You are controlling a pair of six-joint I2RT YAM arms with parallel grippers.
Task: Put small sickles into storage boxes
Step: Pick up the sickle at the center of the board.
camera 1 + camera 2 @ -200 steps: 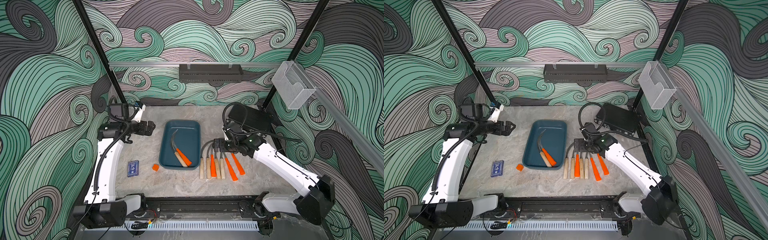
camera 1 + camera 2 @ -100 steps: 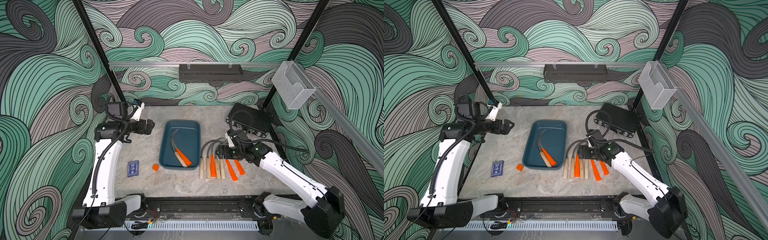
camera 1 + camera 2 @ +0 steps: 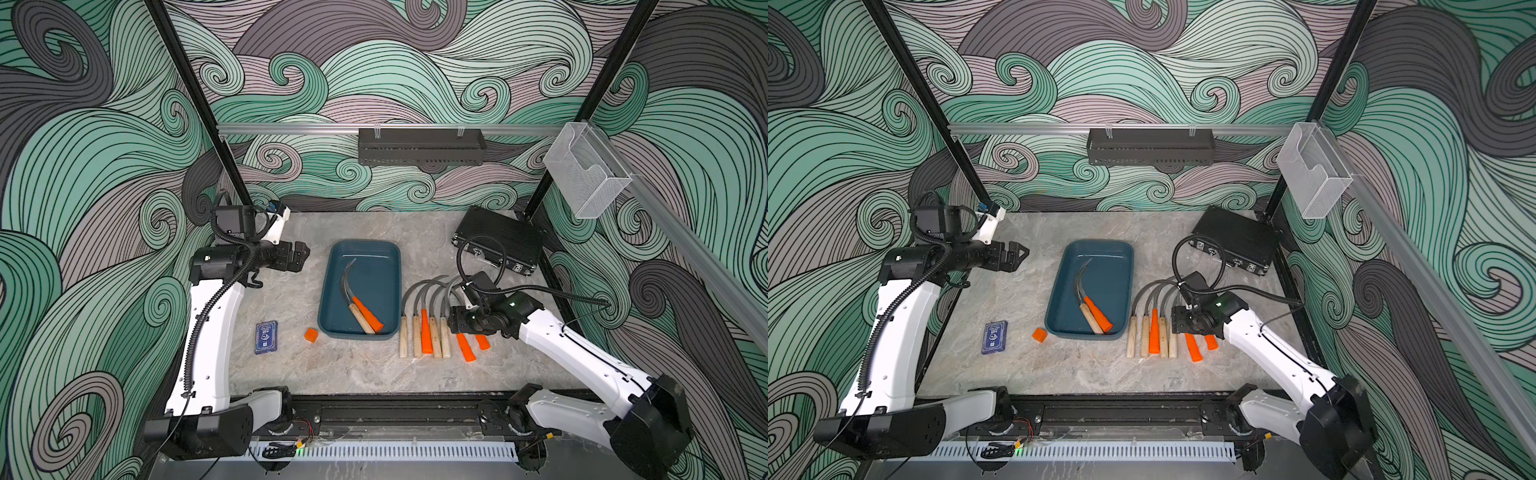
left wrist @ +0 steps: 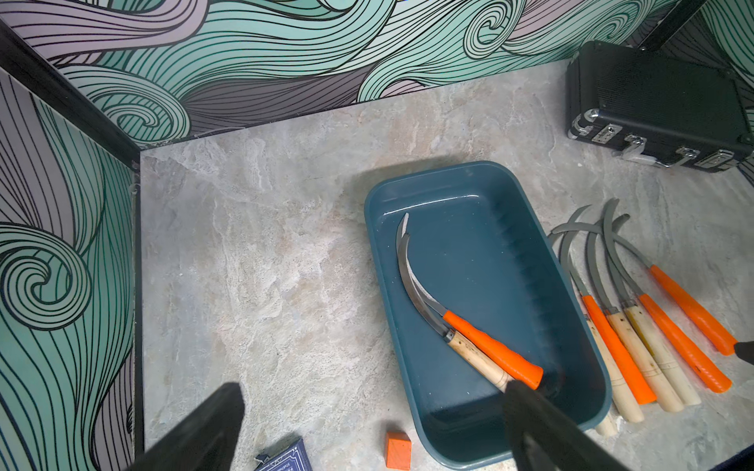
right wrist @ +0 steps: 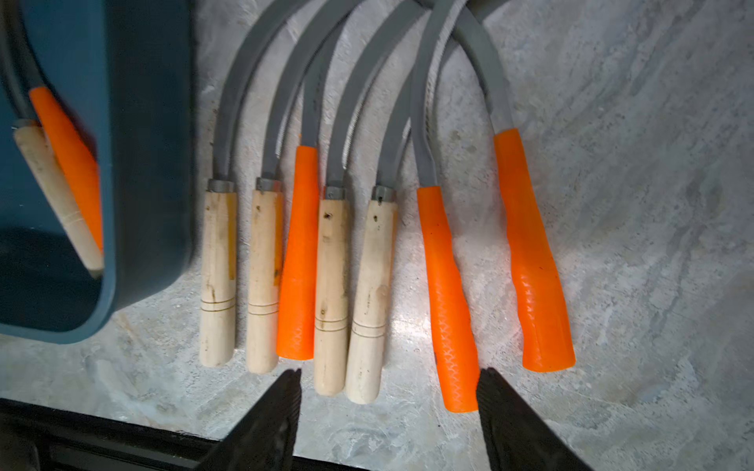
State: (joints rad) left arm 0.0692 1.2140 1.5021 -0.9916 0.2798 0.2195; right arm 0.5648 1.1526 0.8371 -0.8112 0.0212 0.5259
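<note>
R arm's come down and frontward over the 7 sickles (image 3: 424, 332) left on desk (image 3: 291, 374), R jaws narrower, empty; L jaws wide, empty. 2 tray sickles (image 3: 365, 312) done in tray (image 3: 376, 270).

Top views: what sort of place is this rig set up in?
Probably an enclosed robot test cell, not a real workshop: wave-print wall panels on a black frame, two robot arms mounted on a front rail, and sickles lined up beside a teal tray like props.

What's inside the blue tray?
Inside the blue tray lie an orange-handled sickle and a wooden-handled sickle, side by side. Their blades overlap, hiding part of one.
</note>
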